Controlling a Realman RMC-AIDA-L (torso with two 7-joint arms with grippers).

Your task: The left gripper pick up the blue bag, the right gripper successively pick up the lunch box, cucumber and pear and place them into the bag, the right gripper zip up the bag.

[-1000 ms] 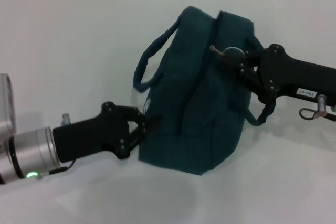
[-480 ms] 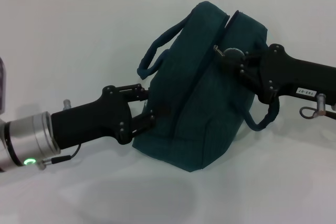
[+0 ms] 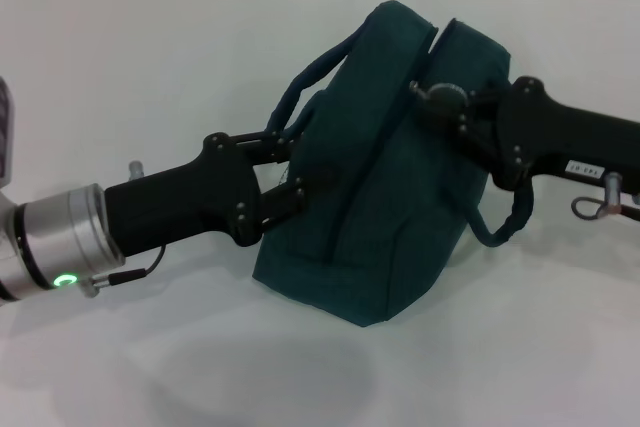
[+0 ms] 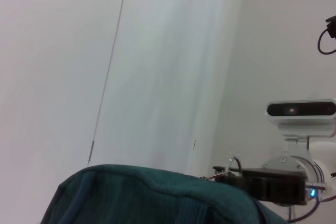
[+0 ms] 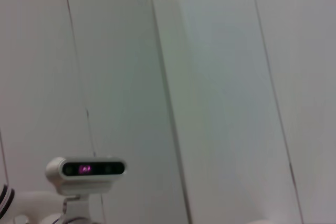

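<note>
1. Black, with two fingers, the left gripper (image 3: 290, 162) is at the left side of the blue bag (image 3: 400, 207); its fingers are spread a little and press against the fabric just under the bag's left loop handle (image 3: 300, 97). If they really pinch the fabric, I cannot tell.
2. Behind this gripper its black housing goes away from the bag to a silver arm (image 3: 50, 247), where a green ring light (image 3: 66, 280) glows.
3. The right gripper (image 3: 440, 99) is at the upper right part of the bag, at the seam where the zipper runs. Its tips are together on a small round metal piece there; what exactly this piece is, I cannot tell.
4. Its black housing carries a white label (image 3: 585, 162) and goes away from the bag to the right.
5. The bag is tilted, its top leaning away from the left gripper, and its lower edge is just above or on the white table (image 3: 150, 67); which one, I cannot tell.
6. A second loop handle (image 3: 510, 222) hangs at the right side of the bag, under the right gripper.
7. In the left wrist view the top of the bag (image 4: 147, 198) shows, and beyond it the right gripper (image 4: 223, 174) with a white camera (image 4: 300, 109) above it.
</note>
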